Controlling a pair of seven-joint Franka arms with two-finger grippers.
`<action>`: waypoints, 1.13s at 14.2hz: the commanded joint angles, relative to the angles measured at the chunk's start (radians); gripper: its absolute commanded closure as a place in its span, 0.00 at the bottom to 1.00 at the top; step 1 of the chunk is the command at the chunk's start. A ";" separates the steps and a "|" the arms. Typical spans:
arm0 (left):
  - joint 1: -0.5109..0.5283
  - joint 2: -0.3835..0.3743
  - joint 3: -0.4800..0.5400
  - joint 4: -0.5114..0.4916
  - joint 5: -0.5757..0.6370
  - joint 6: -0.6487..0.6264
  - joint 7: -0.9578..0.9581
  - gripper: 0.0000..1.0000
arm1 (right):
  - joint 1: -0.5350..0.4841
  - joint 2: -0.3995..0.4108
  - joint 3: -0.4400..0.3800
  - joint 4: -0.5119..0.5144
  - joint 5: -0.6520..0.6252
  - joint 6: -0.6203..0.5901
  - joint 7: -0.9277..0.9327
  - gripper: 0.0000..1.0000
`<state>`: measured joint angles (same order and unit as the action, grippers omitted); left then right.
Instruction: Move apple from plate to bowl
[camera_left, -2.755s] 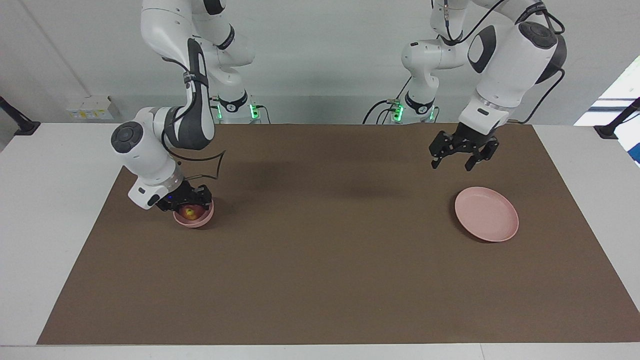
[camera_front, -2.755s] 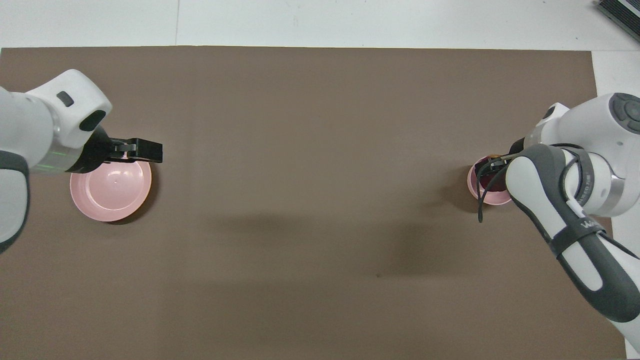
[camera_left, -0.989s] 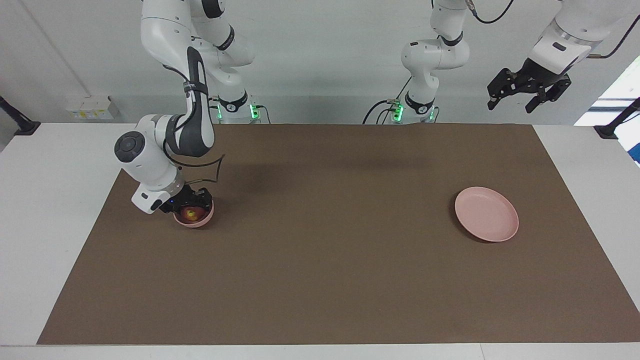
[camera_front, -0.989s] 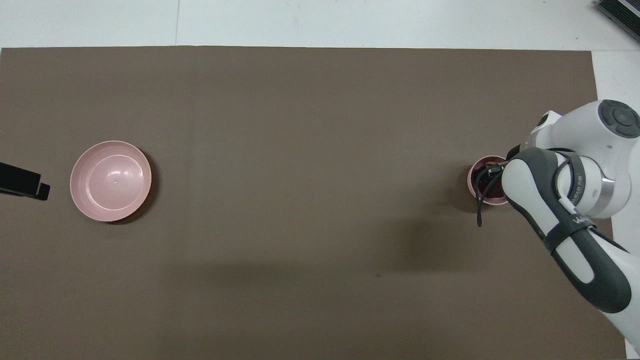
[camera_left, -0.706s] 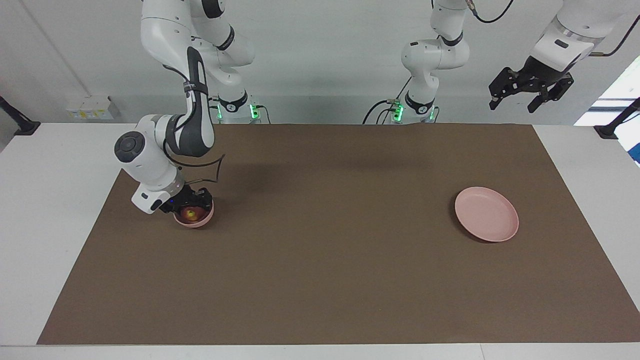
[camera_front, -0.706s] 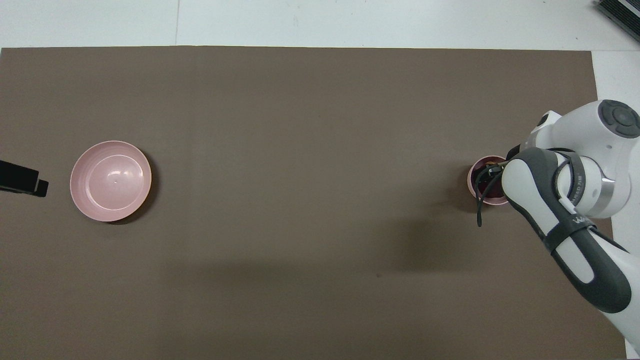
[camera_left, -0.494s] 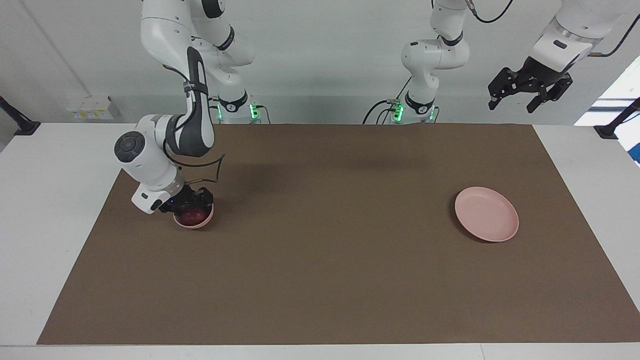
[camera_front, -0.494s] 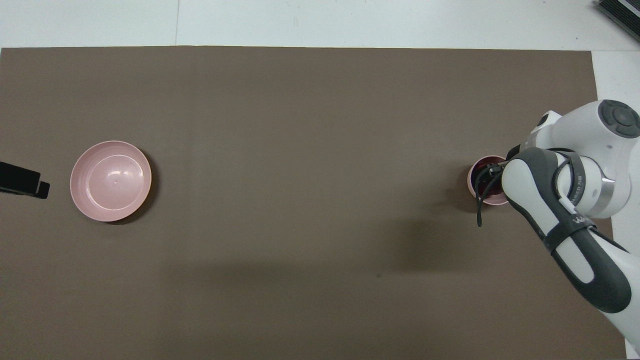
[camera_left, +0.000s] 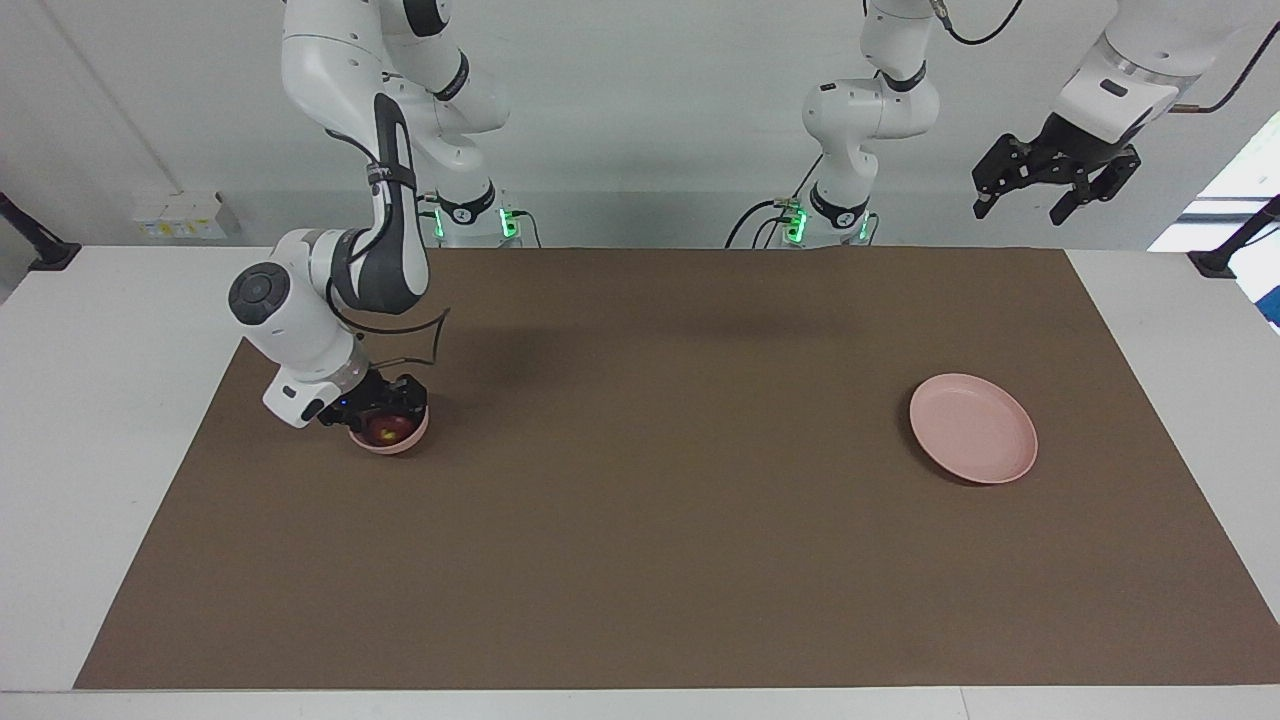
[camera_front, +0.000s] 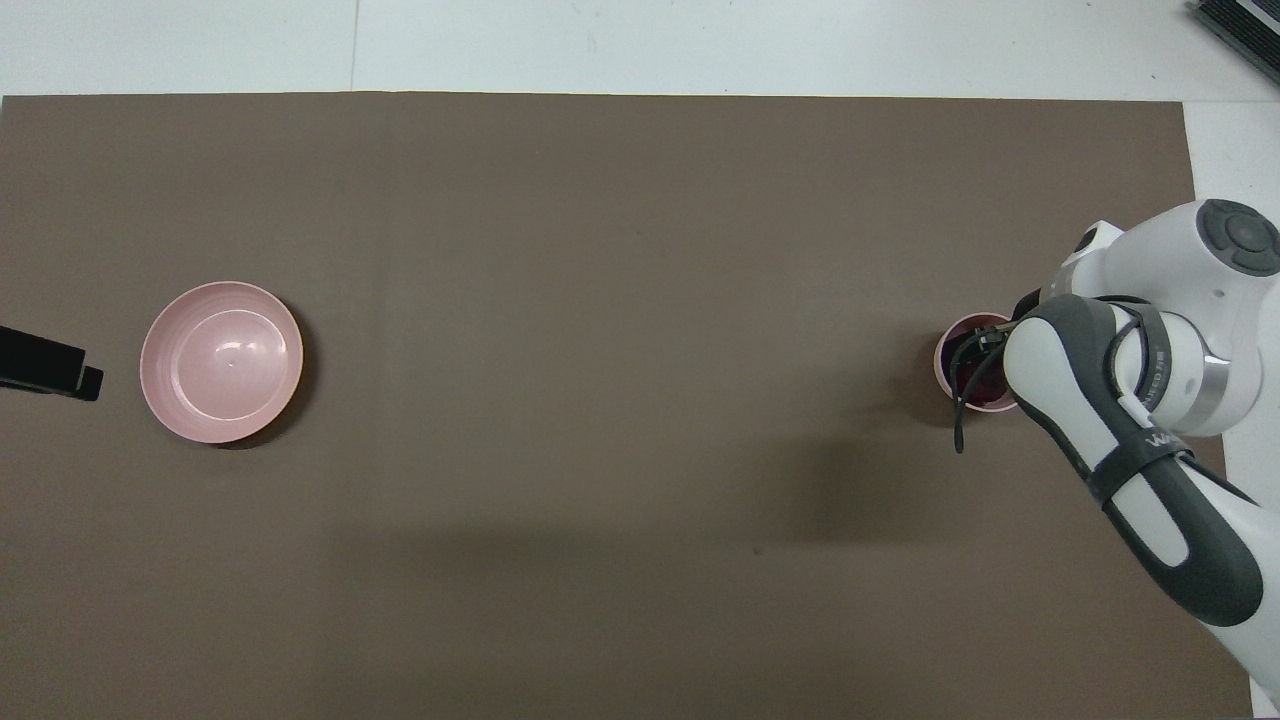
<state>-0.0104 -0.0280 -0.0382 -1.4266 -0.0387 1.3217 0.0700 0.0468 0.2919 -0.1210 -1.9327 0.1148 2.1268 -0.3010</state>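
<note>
In the facing view, the small round dark red apple (camera_left: 385, 430) is sitting in the small deep pale pink bowl (camera_left: 392, 438) toward the right arm's end of the brown mat (camera_left: 640, 560), its yellowish patch showing again after being turned out of sight half a second ago. The right gripper (camera_left: 378, 404) is staying low at the bowl's rim, just over the apple; I cannot tell whether its fingers are gripping or let go. The left gripper (camera_left: 1028, 188) is hanging high with fingers spread and nothing in them, having risen from over the flat pale pink plate (camera_left: 973, 428), which is lying bare. The transfer looks essentially done; only retreat seems left.

In the overhead view, the right arm is covering most of the bowl (camera_front: 945, 372), with a sliver of apple (camera_front: 975, 385) showing. The grey forearm is bearing white lettering, too partial to read.
</note>
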 joint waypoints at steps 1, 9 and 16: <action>-0.020 -0.030 0.021 -0.041 0.025 0.051 0.011 0.00 | -0.004 -0.036 0.007 0.026 -0.023 -0.027 0.020 0.00; -0.016 -0.030 0.018 -0.041 0.042 0.057 0.013 0.00 | 0.022 -0.161 0.007 0.139 -0.063 -0.298 0.270 0.00; -0.014 -0.030 0.017 -0.041 0.039 0.057 0.056 0.00 | 0.015 -0.327 0.006 0.211 -0.081 -0.484 0.312 0.00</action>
<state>-0.0103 -0.0292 -0.0331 -1.4300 -0.0199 1.3557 0.1084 0.0685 -0.0047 -0.1211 -1.7416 0.0580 1.6888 -0.0234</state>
